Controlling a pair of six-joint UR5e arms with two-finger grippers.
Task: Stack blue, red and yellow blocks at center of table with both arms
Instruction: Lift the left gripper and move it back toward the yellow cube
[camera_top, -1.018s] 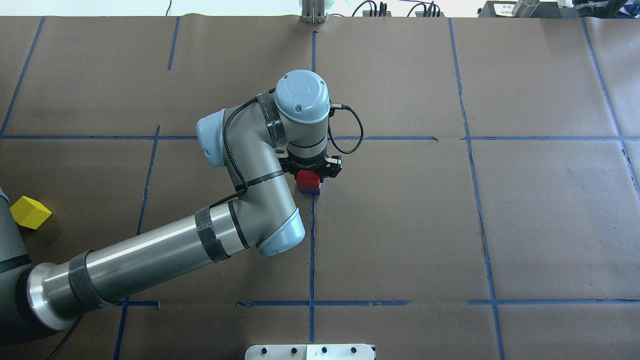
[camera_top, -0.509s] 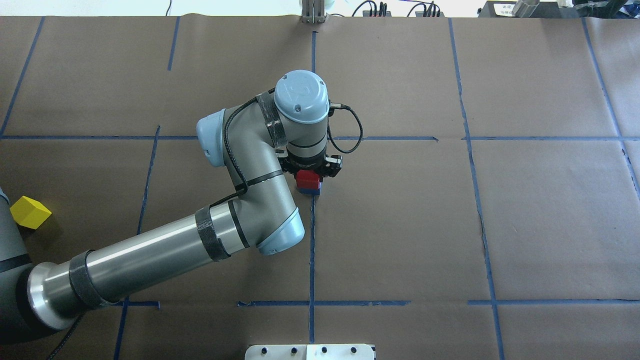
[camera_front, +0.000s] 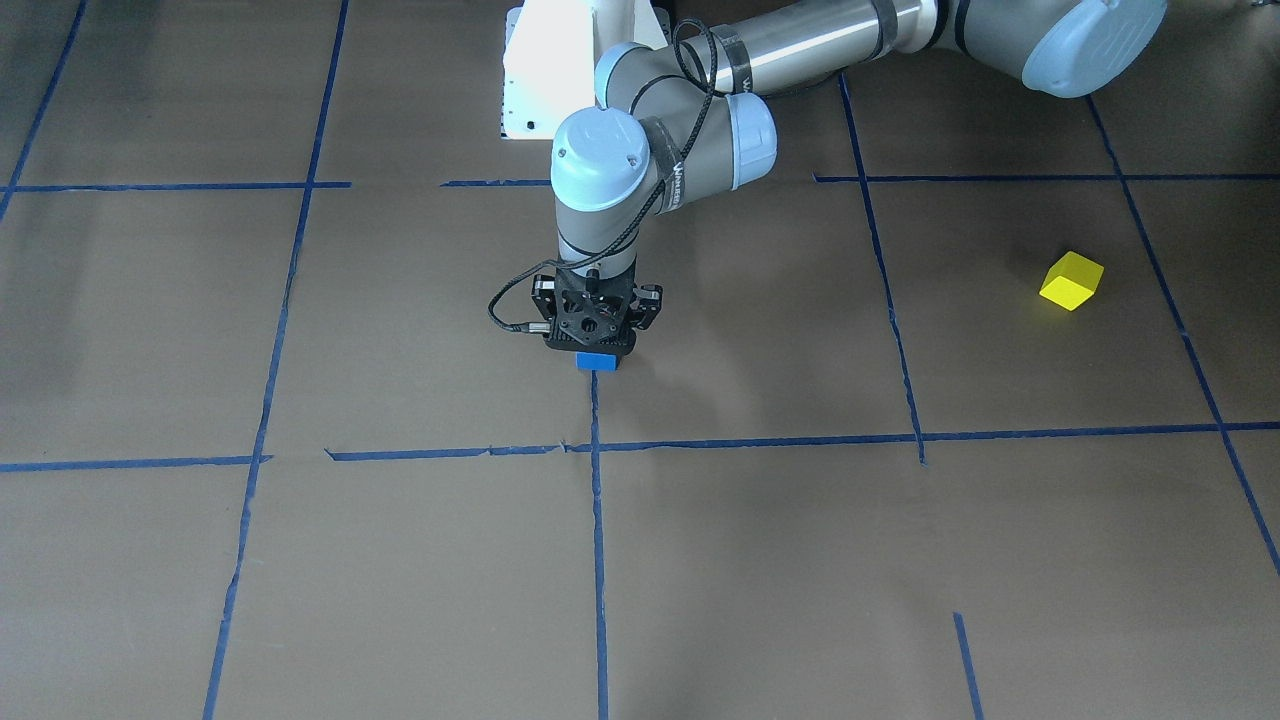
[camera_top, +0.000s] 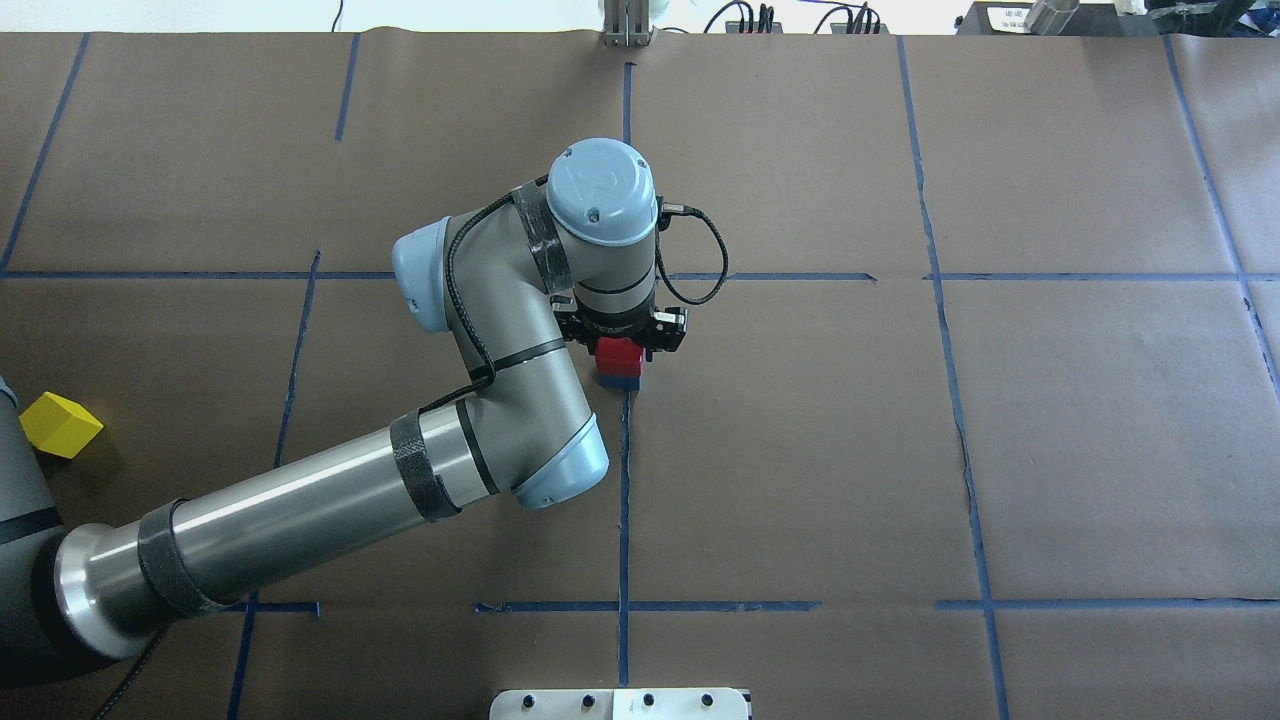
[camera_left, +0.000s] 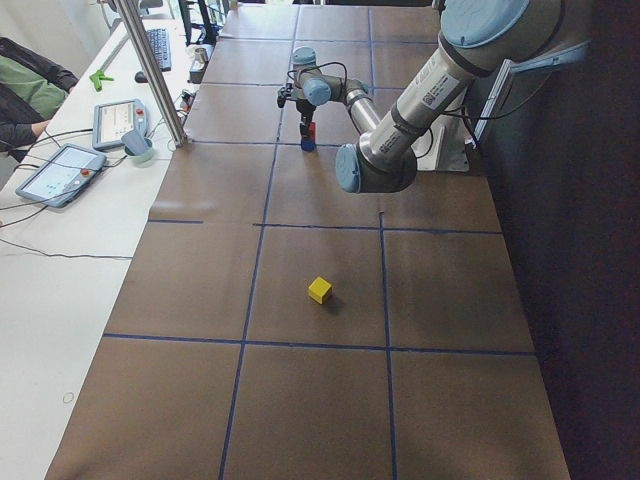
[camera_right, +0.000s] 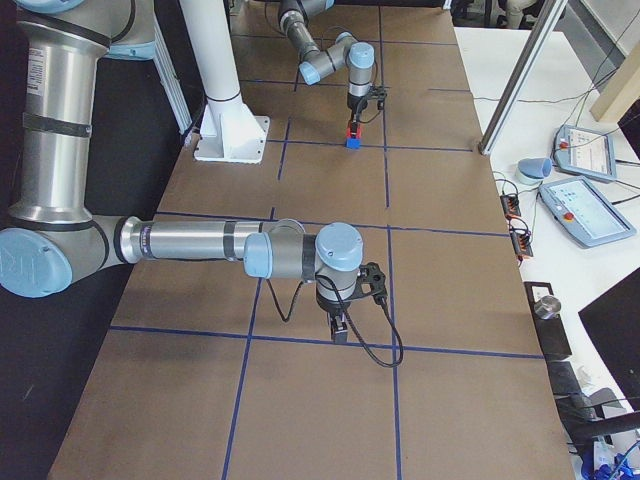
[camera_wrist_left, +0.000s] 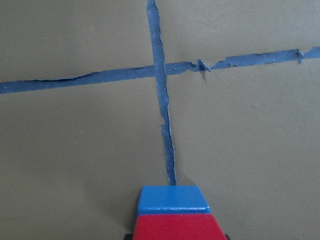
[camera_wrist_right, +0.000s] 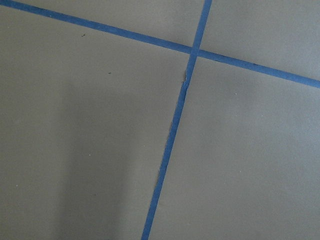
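Left claw (camera_front: 592, 346) points straight down onto the stack around mid-table. Jaws are opening on two opposite sides of the red block (camera_top: 617, 356), so it reads as letting go of it. The wrist cam only shows thin dark slivers by the block's lower corners.

Red block is on top of the blue block (camera_wrist_left: 173, 199), edges roughly lined up. Blue block is flat on the brown paper (camera_top: 800, 450), right at the end of a blue tape line (camera_wrist_left: 164, 125) and a little short of where that line crosses another.

Yellow block (camera_front: 1071, 281) is alone on the robot's left side of the table, well apart from the stack. It is turned at an angle to the tape grid and touches nothing.

Right claw (camera_right: 340, 327) is over the robot's right part of the table, pointing down, well above a tape line and near a crossing. It is seen only from the side cam, so I cannot tell whether it is open or closed. Its wrist cam shows just paper and a tape cross.
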